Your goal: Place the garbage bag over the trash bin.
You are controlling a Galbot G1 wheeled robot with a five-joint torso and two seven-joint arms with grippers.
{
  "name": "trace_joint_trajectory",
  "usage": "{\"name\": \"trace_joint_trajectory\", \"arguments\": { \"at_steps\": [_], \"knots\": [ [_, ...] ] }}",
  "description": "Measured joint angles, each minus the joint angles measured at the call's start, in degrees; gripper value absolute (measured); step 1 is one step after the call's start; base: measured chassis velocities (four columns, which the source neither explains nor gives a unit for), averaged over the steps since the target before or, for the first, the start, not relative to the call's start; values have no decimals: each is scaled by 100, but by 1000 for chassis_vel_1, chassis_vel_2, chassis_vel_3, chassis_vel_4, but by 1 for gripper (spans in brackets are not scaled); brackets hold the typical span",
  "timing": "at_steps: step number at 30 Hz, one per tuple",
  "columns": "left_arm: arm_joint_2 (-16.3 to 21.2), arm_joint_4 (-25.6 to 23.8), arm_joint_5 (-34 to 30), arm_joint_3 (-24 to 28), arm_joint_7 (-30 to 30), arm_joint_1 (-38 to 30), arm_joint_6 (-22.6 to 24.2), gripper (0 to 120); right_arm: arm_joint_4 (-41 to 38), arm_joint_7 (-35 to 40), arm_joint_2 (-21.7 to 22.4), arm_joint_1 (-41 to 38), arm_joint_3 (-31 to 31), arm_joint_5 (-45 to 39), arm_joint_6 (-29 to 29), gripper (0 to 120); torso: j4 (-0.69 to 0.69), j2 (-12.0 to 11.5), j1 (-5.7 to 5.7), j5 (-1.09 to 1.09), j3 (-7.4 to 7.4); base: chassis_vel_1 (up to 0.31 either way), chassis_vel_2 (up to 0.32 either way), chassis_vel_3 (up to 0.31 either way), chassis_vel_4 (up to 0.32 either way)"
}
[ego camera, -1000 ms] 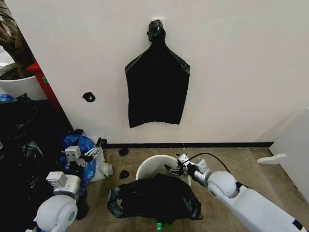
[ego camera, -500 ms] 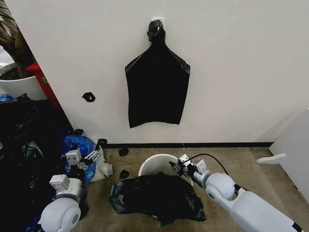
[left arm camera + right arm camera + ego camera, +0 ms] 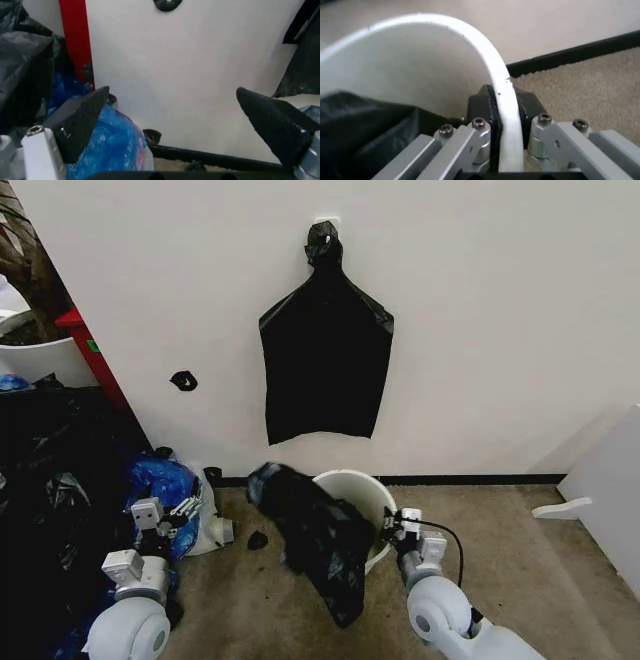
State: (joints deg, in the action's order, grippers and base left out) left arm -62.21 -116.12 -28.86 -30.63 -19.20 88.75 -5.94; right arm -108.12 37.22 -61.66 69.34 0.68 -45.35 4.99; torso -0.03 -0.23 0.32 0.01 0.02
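Since the earlier frames the trash bin (image 3: 352, 492) has tipped up and shifted toward the wall, and the garbage bag (image 3: 316, 532), previously bunched over the bin's near side, now hangs draped over its left rim and trails down onto the carpet. Right end effector (image 3: 390, 524) has drawn in to the bin's right rim; in the right wrist view its two black pads are closed on the white rim (image 3: 492, 80), one pad inside the wall and one outside, with the bag (image 3: 367, 129) lying dark inside the bin on the inner-pad side. Bin sits tilted, mouth facing toward the robot, just beside the baseboard. Left end effector (image 3: 172, 511) is held low, well apart from the bin, with the blue plastic bag (image 3: 163, 483) just beyond it; in the left wrist view its fingers (image 3: 80, 118) are spread wide with nothing between them, the blue bag (image 3: 102, 148) and the wall ahead. A flat black bag (image 3: 325, 360) hangs on the wall above the bin.
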Motion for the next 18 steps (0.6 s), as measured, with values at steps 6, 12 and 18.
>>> {"name": "trace_joint_trajectory", "arguments": {
  "at_steps": [6, 12, 18],
  "knots": [
    [-214, -122, 72, -12, -32, 123, -26, 100, -2, 404, -360, 44, 248, 12, -11, 6, 2, 0, 0, -1, 0, 0, 0, 0, 0],
    [-409, -225, 158, 5, -72, 225, -33, 100, -124, 1314, -769, 223, 156, 163, -70, 6, 1, 0, 0, -1, 0, 0, 0, 0, 0],
    [-477, -253, 195, 42, -84, 240, -34, 100, -520, 1788, -1008, 321, 105, -133, 20, 5, 1, 0, 0, -1, 0, 0, 0, 0, 0]
  ]
}}
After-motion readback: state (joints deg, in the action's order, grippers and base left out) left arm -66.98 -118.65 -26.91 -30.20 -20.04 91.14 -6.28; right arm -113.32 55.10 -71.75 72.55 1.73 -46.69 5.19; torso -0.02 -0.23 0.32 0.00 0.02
